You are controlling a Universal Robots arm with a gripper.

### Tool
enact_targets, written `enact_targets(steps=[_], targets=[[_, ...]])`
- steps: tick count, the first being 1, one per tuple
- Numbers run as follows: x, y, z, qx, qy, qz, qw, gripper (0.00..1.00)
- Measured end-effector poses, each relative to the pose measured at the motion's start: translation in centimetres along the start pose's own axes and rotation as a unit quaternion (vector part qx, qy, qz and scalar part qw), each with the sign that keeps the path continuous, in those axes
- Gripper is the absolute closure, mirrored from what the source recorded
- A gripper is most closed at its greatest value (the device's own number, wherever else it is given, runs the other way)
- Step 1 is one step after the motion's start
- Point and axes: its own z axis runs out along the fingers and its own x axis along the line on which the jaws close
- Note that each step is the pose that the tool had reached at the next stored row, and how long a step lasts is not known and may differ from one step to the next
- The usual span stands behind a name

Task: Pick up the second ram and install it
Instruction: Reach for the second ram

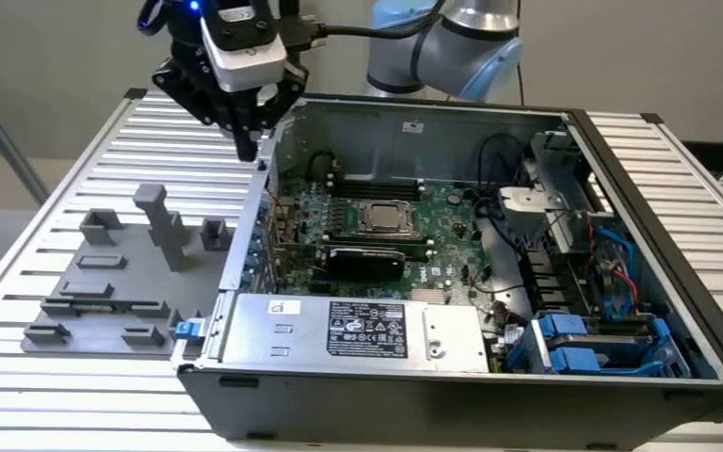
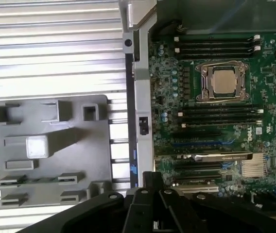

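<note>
I count one gripper (image 1: 251, 141) of mine, one open computer case (image 1: 462, 414) and one processor (image 1: 387, 218). There is one grey holder plate (image 1: 101, 303). Two blue drive caddies (image 1: 564, 327).

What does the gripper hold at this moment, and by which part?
Nothing, as far as the pictures show: the gripper hangs empty above the case wall.

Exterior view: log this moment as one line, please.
hand: hovering over open case's edge | grey holder: on table, exterior view's left of case | CPU: in socket, bare
</note>
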Motion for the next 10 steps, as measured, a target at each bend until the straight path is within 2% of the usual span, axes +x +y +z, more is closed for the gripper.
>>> enact_targets(steps=[10], targets=[[4.5,-1.23,-0.05,-0.0002,-0.0018,0.0,1.0,1.0]])
